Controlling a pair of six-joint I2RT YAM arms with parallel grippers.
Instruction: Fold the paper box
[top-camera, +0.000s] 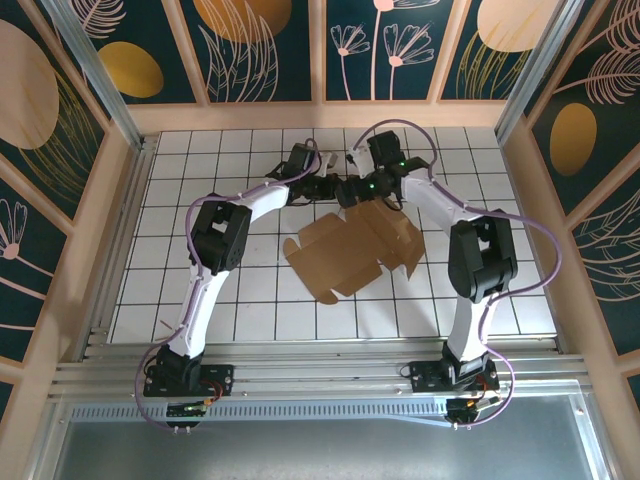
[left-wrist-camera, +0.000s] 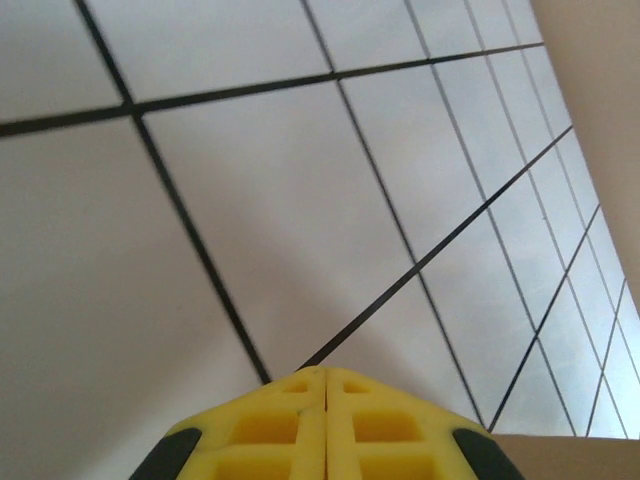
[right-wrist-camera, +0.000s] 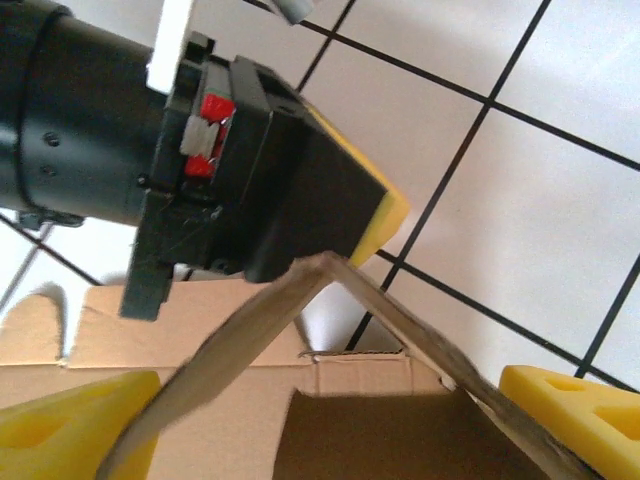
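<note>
Two arms meet at the far middle of the worktop in the top view. The left gripper and right gripper sit at the far edge of the box, which lies mostly flat mid-worktop.

Left wrist: its yellow fingers are pressed together, nothing between them, above bare tiles.

Right wrist: its fingers are spread wide, with a raised flap between them and the left gripper's tip at the flap's peak.

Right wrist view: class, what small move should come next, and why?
Probably finish opening the right fingers and back them off the raised flap of the brown cardboard paper box: they stand open either side of it, and the shut left fingers sit by its top edge.
</note>
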